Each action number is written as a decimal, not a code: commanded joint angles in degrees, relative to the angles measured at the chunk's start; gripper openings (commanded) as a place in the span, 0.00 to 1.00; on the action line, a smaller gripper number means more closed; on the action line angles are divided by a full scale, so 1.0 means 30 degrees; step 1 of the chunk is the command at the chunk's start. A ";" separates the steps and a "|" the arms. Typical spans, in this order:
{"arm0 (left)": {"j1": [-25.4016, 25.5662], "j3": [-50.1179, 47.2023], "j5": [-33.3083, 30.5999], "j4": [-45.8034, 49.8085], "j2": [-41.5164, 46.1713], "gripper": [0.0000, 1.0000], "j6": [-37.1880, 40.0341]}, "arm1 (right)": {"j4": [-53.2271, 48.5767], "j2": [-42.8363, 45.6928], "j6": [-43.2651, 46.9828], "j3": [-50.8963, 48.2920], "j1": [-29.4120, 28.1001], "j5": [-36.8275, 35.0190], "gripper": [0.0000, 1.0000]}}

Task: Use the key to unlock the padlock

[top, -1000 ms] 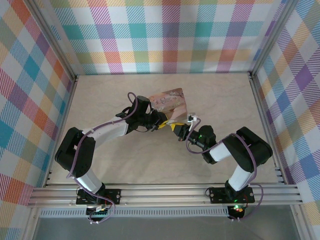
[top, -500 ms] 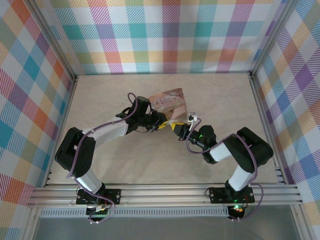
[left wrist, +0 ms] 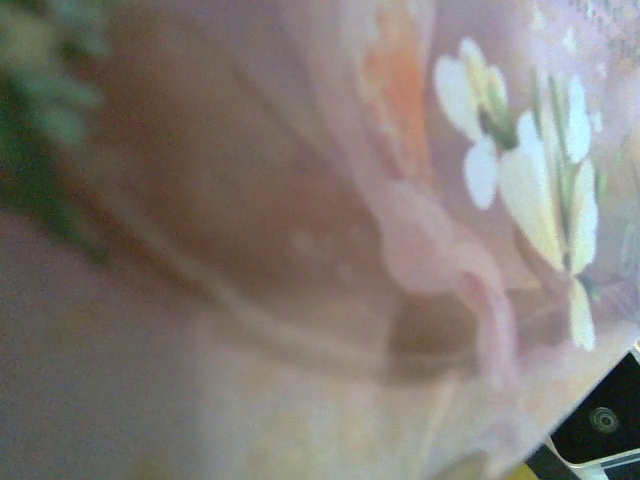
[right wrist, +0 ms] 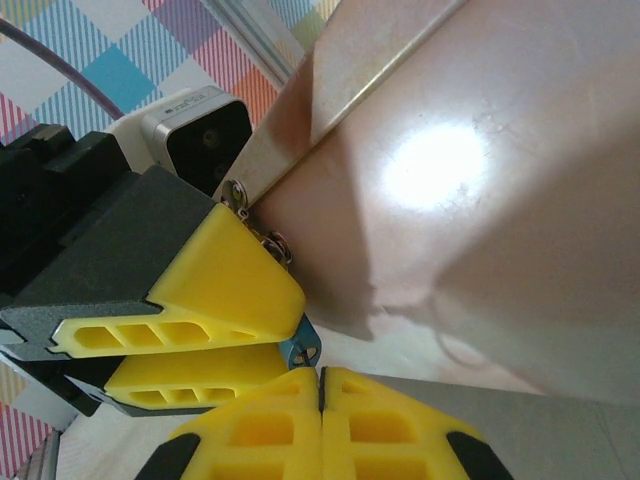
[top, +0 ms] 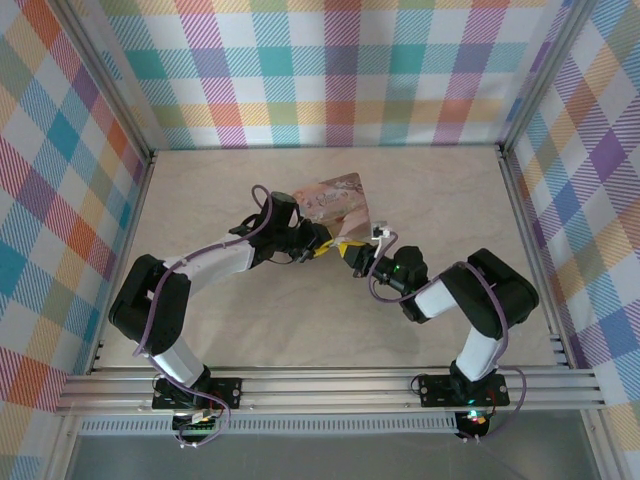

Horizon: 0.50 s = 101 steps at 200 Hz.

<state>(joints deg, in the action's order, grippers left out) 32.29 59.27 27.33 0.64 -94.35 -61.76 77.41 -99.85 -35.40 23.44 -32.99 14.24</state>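
Left tool (right wrist: 290,335) pinched nearly closed on the padlock (right wrist: 301,351), against the tin's (right wrist: 480,200) near edge. Right tool (right wrist: 320,385) fully closed beside it; can't see the key. Risk: misaligned key twists the padlock loose.

Pink tin (top: 340,195) blocks the middle; open table (top: 450,190) flanks it.

I can make out script lettering on the pink tin in my top view, but can't read it. The pink tin (top: 335,200) carries a printed picture with white flowers, and my left wrist view shows it too blurred to read any words on it.
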 commanded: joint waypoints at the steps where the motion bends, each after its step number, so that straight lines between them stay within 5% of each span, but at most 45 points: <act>1: 0.0134 -0.0041 0.1218 -0.1127 0.0741 0.06 -0.0479 | 0.1063 -0.0413 -0.0207 0.0680 -0.0304 0.0671 0.00; 101: 0.0119 0.0006 0.1028 -0.1130 0.0921 0.06 -0.0480 | 0.1063 -0.1449 -0.0055 0.0536 -0.0526 0.0966 0.00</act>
<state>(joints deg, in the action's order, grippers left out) 32.10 59.00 25.85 0.45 -94.32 -61.98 78.65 -103.09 -35.40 24.14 -33.69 15.11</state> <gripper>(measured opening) 0.220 0.052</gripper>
